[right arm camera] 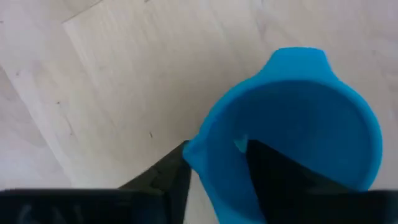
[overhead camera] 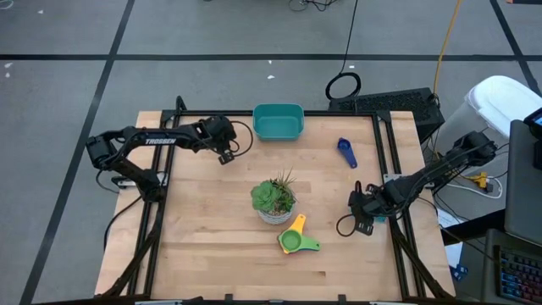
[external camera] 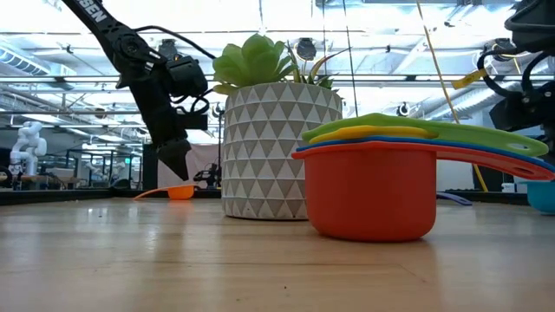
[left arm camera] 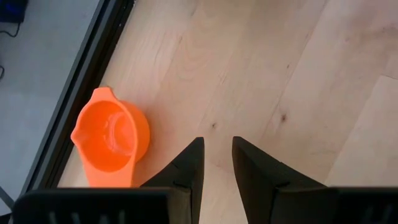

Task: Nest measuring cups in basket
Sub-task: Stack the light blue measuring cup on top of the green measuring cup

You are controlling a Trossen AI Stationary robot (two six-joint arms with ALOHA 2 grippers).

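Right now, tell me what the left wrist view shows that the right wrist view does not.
Only the left wrist view: a small orange cup by the table's dark edge rail, with the left gripper empty beside it. Only the right wrist view: a light blue cup, its rim between the right gripper fingers. Both: bare wooden tabletop.

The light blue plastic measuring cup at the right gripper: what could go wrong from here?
1. The right gripper has one finger inside and one outside the wall of the light blue plastic measuring cup; such a thin rim hold may let the cup tilt or slip when lifted.
2. The teal rectangular plastic basket stands at the far edge, so the carry may pass close to the dark blue measuring cup.
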